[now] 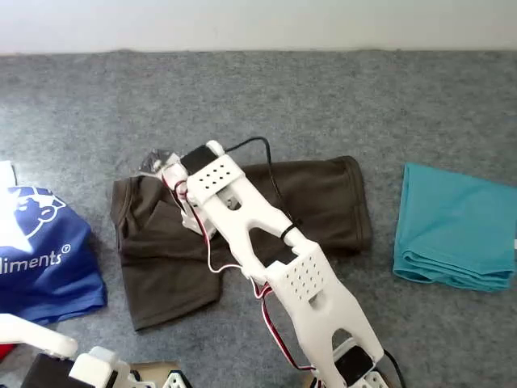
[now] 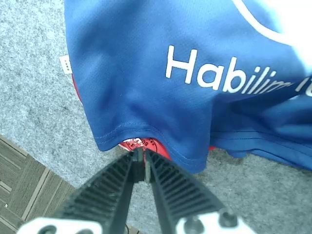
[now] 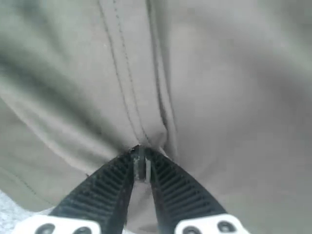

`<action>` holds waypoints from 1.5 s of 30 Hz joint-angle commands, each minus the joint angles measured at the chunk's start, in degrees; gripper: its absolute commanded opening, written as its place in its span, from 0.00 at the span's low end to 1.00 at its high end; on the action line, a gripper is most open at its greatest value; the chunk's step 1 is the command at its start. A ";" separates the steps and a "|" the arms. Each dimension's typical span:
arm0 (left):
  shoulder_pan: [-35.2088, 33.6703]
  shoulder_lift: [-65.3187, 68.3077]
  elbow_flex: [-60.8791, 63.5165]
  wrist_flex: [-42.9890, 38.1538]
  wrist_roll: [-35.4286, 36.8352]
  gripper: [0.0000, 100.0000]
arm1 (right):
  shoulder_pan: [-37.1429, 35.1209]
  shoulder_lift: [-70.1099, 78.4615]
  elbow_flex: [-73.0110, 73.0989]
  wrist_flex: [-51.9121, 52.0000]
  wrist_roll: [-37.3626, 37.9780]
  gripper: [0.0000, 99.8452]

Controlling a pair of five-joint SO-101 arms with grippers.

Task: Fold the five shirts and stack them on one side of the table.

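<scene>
A dark brown shirt (image 1: 315, 202) lies spread and partly folded in the middle of the grey table cover (image 1: 323, 97). My right gripper (image 1: 187, 212) is down on its left part, shut on a pinch of the brown shirt (image 3: 219, 87) beside a seam, fingertips (image 3: 141, 163) together. A blue shirt (image 1: 40, 259) with white print lies bunched at the left edge. My left gripper (image 2: 142, 165) hangs shut with nothing in it just off the hem of the blue shirt (image 2: 195, 73). A bit of red cloth (image 2: 146, 145) peeks from under that hem.
A folded teal shirt (image 1: 452, 226) lies at the right side of the table. The right arm (image 1: 307, 283) stretches diagonally across the brown shirt. The table edge and wooden floor (image 2: 19, 180) are close behind the left gripper.
</scene>
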 commanded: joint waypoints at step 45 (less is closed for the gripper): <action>-0.09 -0.70 -1.63 -0.35 1.41 0.02 | -16.57 -0.40 -25.76 6.90 -4.40 0.01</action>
